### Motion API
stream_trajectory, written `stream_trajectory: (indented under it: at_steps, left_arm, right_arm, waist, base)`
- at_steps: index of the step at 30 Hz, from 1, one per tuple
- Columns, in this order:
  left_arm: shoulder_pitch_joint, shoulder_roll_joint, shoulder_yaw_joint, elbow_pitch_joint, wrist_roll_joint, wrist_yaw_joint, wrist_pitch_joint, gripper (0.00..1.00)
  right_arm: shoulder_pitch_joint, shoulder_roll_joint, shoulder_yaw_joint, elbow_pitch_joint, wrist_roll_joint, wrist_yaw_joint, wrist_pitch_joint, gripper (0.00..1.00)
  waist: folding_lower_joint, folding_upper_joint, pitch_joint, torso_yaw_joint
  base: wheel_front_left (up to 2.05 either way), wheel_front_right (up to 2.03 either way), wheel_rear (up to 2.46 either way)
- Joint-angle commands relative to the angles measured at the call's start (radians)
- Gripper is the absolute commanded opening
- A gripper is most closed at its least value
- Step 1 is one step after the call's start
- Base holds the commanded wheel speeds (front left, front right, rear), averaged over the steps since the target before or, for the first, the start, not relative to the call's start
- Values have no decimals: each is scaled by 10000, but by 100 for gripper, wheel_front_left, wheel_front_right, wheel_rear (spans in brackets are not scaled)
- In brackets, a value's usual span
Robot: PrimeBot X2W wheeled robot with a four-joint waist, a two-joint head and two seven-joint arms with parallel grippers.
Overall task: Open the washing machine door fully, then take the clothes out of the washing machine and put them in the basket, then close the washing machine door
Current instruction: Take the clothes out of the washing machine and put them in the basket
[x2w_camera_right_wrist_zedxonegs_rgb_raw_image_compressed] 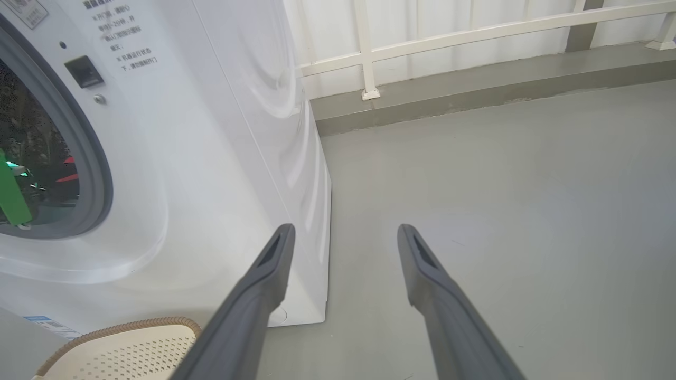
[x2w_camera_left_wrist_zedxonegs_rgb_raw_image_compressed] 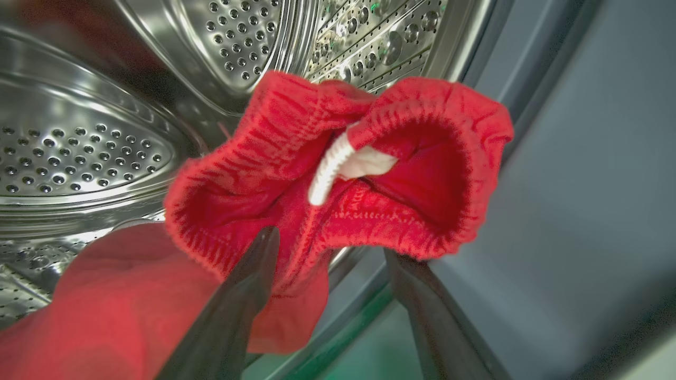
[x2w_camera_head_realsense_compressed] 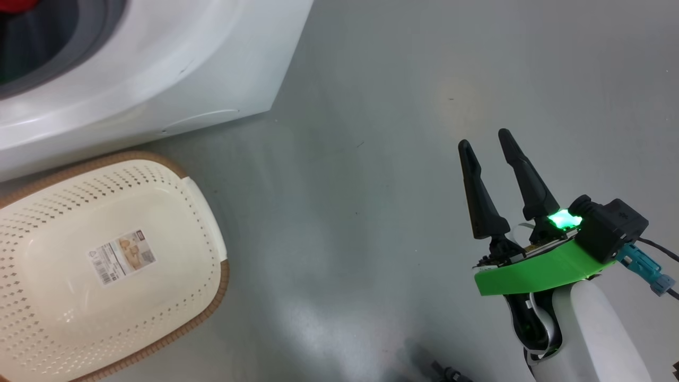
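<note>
My left pincer (x2w_camera_left_wrist_zedxonegs_rgb_raw_image_compressed: 330, 243) was released inside the drum (x2w_camera_left_wrist_zedxonegs_rgb_raw_image_compressed: 79, 153), astride the red clothes (x2w_camera_left_wrist_zedxonegs_rgb_raw_image_compressed: 338, 174) at ten o'clock, grasping nothing; the basket (x2w_camera_head_realsense_compressed: 201, 223) at eight o'clock held nothing; unloading and closing seemingly remained.

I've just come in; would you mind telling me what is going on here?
The robot is unloading the washing machine. Its left gripper is inside the drum, jaws open at the lower edge of a red garment, not yet closed on it. The right gripper hangs open over the floor. The basket beside the machine holds nothing yet.
</note>
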Motion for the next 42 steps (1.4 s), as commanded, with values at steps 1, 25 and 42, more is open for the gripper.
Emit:
stream_trajectory:
  at_steps: [1, 25, 42]
  left_arm:
    - [-404, 471, 180, -91, 10, -27, -120, 100]
    - [1961, -93, 3936, -1726, -349, -27, -122, 0]
    - [6093, -1555, 8348, -4285, 913, -27, -122, 0]
  right_arm:
    - [68, 28, 195, -290, 99, 16, -48, 100]
    - [280, 28, -139, 96, -332, 16, -48, 100]
    - [1115, 28, -764, 471, -888, 16, -48, 100]
  waist:
    - [0, -1, 38, -47]
    - [0, -1, -1249, 642]
    - [0, -1, -2860, 1721]
  base:
    - [0, 0, 0]
    - [0, 0, 0]
    - [0, 0, 0]
